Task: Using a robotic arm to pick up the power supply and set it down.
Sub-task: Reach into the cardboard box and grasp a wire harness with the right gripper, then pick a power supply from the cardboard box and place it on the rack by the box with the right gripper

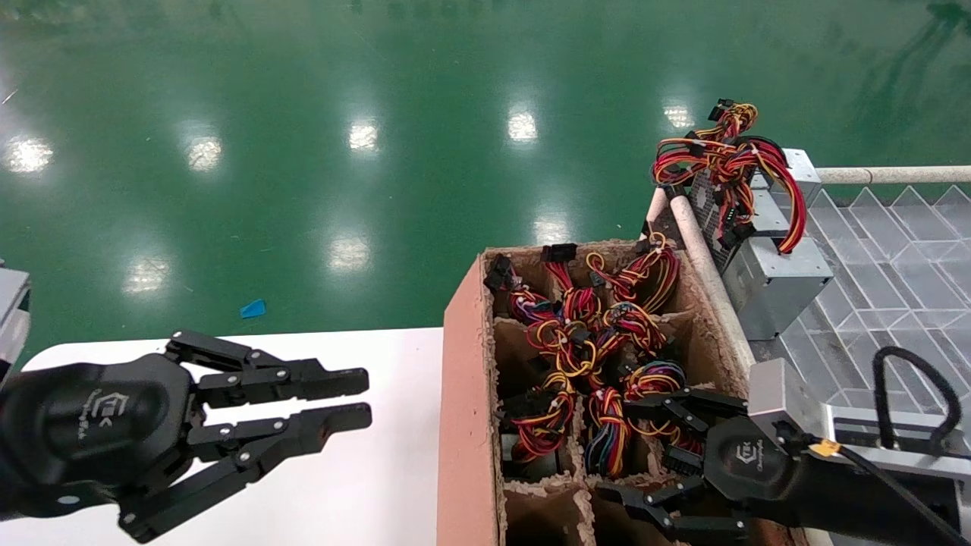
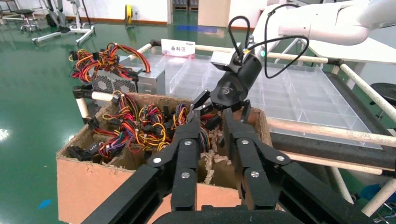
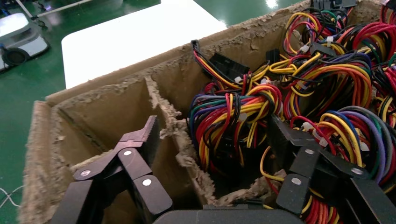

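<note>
The power supply sits down in a cell of the cardboard box (image 1: 463, 394). Only its wire bundle (image 1: 607, 436) of blue, purple, red, yellow and black shows; its metal case is hidden. My right gripper (image 1: 618, 449) hangs over that cell, wide open. In the right wrist view the gripper (image 3: 213, 125) straddles the bundle (image 3: 233, 119): one finger (image 3: 144, 140) is in the neighbouring empty cell, across a torn divider, and the other (image 3: 289, 140) is among the wires beyond. It grips nothing. My left gripper (image 1: 366, 397) hovers over the white table (image 1: 364, 493), nearly closed and empty.
More wire tangles with black plugs (image 1: 584, 318) fill some of the box's other cells. A grey metal box with red-yellow-black wires (image 1: 774, 280) leans on the rack's padded rail (image 1: 702, 258) at the right, beside clear divided trays (image 1: 903, 265). Green floor lies beyond.
</note>
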Motion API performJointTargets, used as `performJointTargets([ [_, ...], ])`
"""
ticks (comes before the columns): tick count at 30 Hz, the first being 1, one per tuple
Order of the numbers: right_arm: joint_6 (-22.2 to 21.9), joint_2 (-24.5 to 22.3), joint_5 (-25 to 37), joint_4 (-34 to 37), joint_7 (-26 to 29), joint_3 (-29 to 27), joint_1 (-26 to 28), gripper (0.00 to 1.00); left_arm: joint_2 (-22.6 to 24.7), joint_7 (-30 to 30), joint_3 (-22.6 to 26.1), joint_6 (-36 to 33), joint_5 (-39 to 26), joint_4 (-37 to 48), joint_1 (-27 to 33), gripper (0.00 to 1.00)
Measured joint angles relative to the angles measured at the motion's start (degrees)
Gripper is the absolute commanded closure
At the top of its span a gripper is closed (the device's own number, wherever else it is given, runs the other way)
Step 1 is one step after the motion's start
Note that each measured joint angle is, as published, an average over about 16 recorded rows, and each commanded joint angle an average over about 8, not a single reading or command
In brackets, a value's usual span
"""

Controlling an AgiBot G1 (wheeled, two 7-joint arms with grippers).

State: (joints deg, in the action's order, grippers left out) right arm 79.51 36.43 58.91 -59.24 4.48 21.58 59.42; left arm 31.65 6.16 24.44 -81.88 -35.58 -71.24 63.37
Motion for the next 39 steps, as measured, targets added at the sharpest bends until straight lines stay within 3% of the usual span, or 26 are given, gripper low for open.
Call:
performJointTargets([
  [22, -1.45, 2.38, 0.99, 2.37, -4.92, -0.26, 0.75, 1.00, 0.00, 0.00, 0.00, 0.00, 0.00, 0.00, 0.00, 1.00],
  [39, -0.38, 0.33, -4.48, -1.90, -7.58, -3.54, -2.60, 1.00, 0.00, 0.00, 0.00, 0.00, 0.00, 0.00, 0.00, 1.00],
])
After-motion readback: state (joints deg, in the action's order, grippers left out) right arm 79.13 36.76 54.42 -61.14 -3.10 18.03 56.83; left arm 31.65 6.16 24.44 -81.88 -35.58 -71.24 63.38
